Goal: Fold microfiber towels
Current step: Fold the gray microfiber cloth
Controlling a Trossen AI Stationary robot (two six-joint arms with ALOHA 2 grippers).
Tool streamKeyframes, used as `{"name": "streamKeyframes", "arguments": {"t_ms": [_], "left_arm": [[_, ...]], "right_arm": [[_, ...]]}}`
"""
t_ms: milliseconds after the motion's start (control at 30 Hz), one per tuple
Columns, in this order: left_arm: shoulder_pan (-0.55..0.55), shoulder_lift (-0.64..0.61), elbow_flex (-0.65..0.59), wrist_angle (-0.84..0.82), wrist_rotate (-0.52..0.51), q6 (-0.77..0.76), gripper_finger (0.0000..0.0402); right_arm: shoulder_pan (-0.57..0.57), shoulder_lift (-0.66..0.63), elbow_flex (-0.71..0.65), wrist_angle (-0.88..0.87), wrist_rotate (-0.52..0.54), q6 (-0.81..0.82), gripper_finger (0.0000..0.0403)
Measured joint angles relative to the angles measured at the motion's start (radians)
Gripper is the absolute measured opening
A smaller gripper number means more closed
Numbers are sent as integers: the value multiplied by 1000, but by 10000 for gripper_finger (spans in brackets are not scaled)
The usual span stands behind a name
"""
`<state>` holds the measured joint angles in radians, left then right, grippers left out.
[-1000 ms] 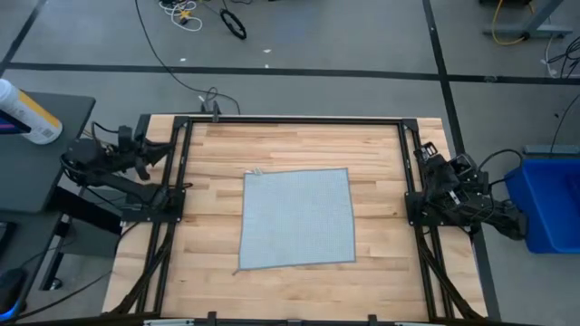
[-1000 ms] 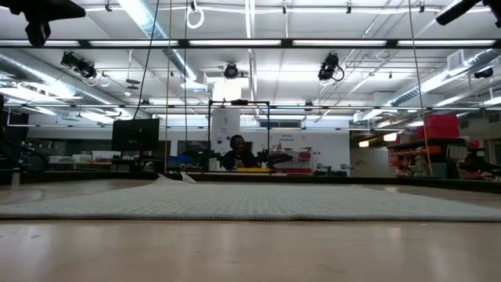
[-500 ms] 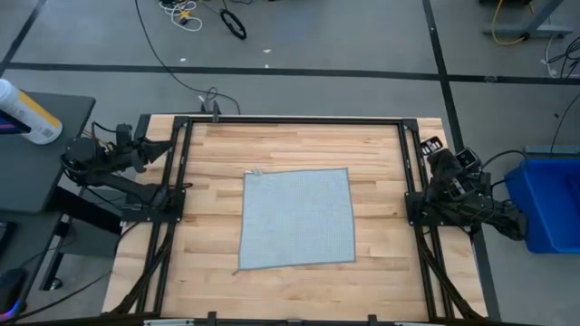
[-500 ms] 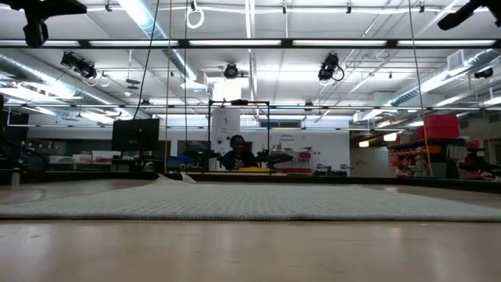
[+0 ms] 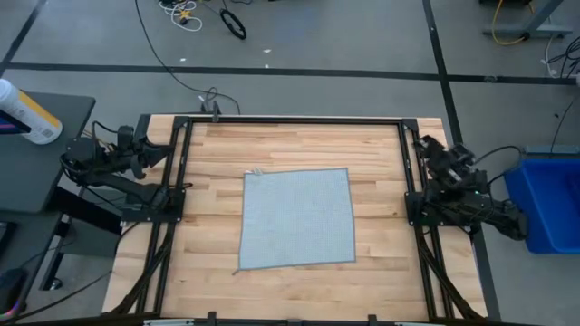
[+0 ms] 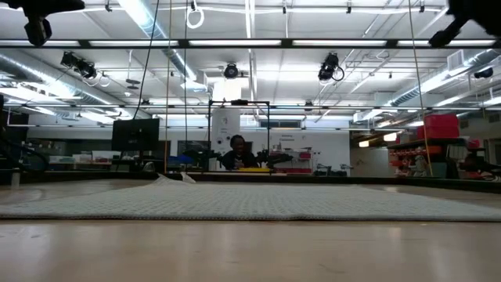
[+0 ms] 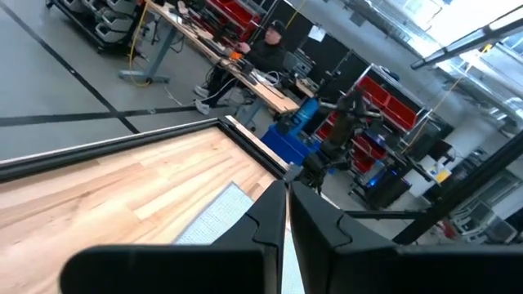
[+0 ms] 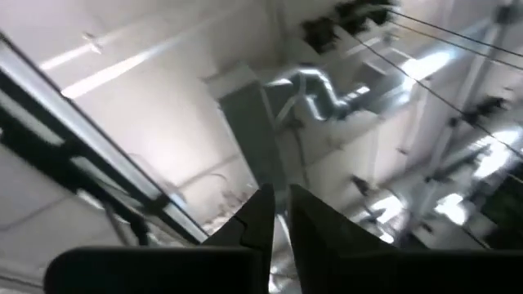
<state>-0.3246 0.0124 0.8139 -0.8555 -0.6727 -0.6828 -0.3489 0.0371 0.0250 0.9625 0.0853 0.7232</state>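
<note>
A pale grey-blue microfiber towel lies spread flat and square on my butcher-block wooden table, roughly at its middle, inside the black metal frame that borders the tabletop. A small white corner tag sticks out at the towel's far left corner. From table height, the towel reads as a low, wide grey strip, with one corner slightly raised near that tag.

My left gripper rests well apart from the towel, beyond the frame's left rail, above the table's left edge. Its two dark fingers are drawn narrowly together, only a thin slit between them, holding nothing.

My right gripper sits well apart from the towel on the opposite side, just beyond the frame's right rail. Its fingers are likewise nearly together and hold nothing, pointing up toward the ceiling.

A blue bin stands on the floor farther right of the towel. A person sits far behind the table.
</note>
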Motion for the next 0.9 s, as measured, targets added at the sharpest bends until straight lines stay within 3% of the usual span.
{"name": "streamKeyframes", "arguments": {"t_ms": [100,200,300,400,567,667,800,900], "left_arm": [[-1,0,0,-17,-4,-6,27],[0,12,0,-111,13,11,27],[0,50,-22,-237,95,-71,28],[-1,95,-140,-244,249,-162,28],[-1,214,-432,133,465,-225,28],[-1,322,-564,464,471,-281,28],[0,493,-624,736,435,-298,28],[0,618,-623,877,537,-227,28]], "right_arm": [[7,73,0,-154,21,152,54],[24,184,-1,-307,-131,267,48],[66,342,0,-370,-325,324,36],[119,517,0,-354,-349,380,24],[168,820,6,-295,-425,389,24],[246,997,60,-189,-487,327,46],[361,1209,218,-166,-585,237,112],[445,1366,391,-263,-664,211,176]]}}
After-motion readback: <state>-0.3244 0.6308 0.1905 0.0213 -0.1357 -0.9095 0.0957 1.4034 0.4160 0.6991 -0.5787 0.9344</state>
